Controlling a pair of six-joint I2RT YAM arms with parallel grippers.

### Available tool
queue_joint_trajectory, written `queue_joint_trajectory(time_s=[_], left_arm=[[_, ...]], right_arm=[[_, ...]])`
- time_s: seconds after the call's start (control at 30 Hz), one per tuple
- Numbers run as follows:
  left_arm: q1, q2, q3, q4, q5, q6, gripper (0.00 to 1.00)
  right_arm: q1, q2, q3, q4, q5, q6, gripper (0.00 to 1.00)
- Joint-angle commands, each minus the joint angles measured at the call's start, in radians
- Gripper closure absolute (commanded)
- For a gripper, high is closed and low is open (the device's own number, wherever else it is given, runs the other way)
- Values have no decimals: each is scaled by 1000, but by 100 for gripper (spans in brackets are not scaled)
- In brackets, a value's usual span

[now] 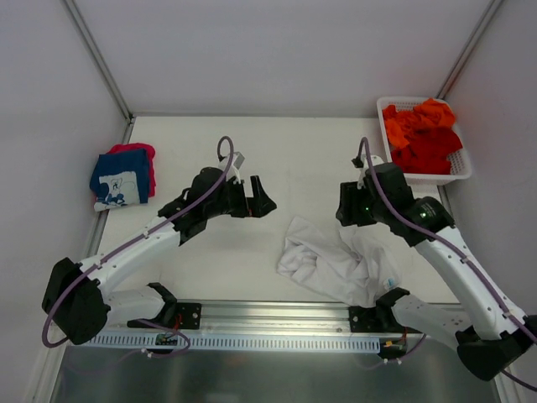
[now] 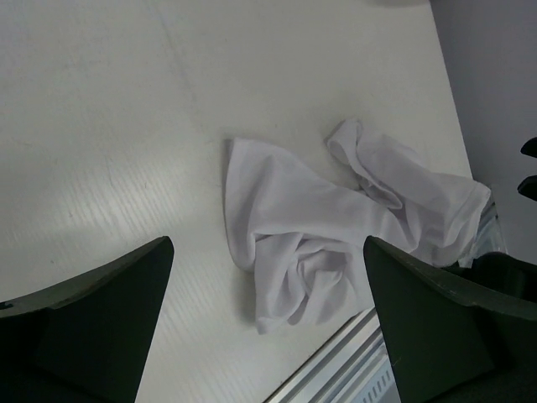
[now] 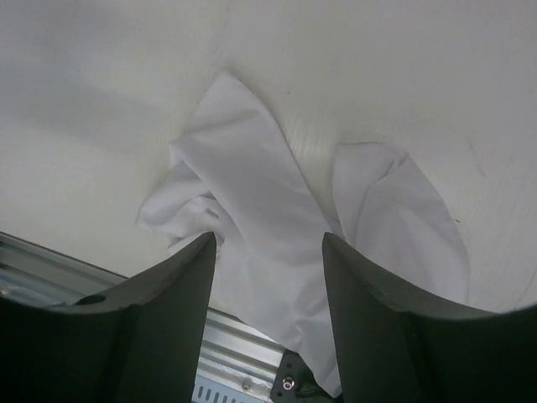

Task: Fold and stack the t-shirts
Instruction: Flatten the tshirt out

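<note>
At the near edge of the tabletop (image 1: pixel 294 151), a white t-shirt (image 1: pixel 336 264) lay in a crumpled heap, with one end hanging over the metal rail (image 1: pixel 277 315) in front. It sat between the two arms, closer to the right one. The right fingers (image 1: pixel 351 206) were just behind the shirt's right side. They were spread apart and held nothing, and the right wrist view showed the shirt (image 3: pixel 252 201) down past those fingers (image 3: pixel 159 311). The left fingers (image 1: pixel 262 203) were off to the shirt's left, a bit farther back. They were spread wide and held nothing too, and from the left wrist the fingers (image 2: pixel 109 311) pointed toward the shirt (image 2: pixel 319 227). Far back on the left, a folded navy t-shirt (image 1: pixel 122 176) with white print sat on top of a pink-red t-shirt (image 1: pixel 138 151). Far back on the right, a white basket (image 1: pixel 457 172) held bunched-up orange t-shirts (image 1: pixel 419 117) and red t-shirts (image 1: pixel 432 151).
</note>
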Motion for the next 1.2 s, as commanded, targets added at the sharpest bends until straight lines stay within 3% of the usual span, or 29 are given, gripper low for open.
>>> queue_joint_trajectory(time_s=[0.0,0.2,0.5,0.83,1.17], left_arm=[[-13,54,-41,42,48,-11,1],[-13,129,-1,47,52,12,1],[-13,164,3,49,46,35,1],[-11,154,-4,49,36,65,1],[-11,111,-43,47,26,68,1]], right_arm=[[5,46,-82,147,-72,9,42],[3,324,-109,337,-201,41,45],[6,747,26,468,-334,90,49],[15,835,39,466,-284,95,50],[54,873,85,391,-137,70,50]])
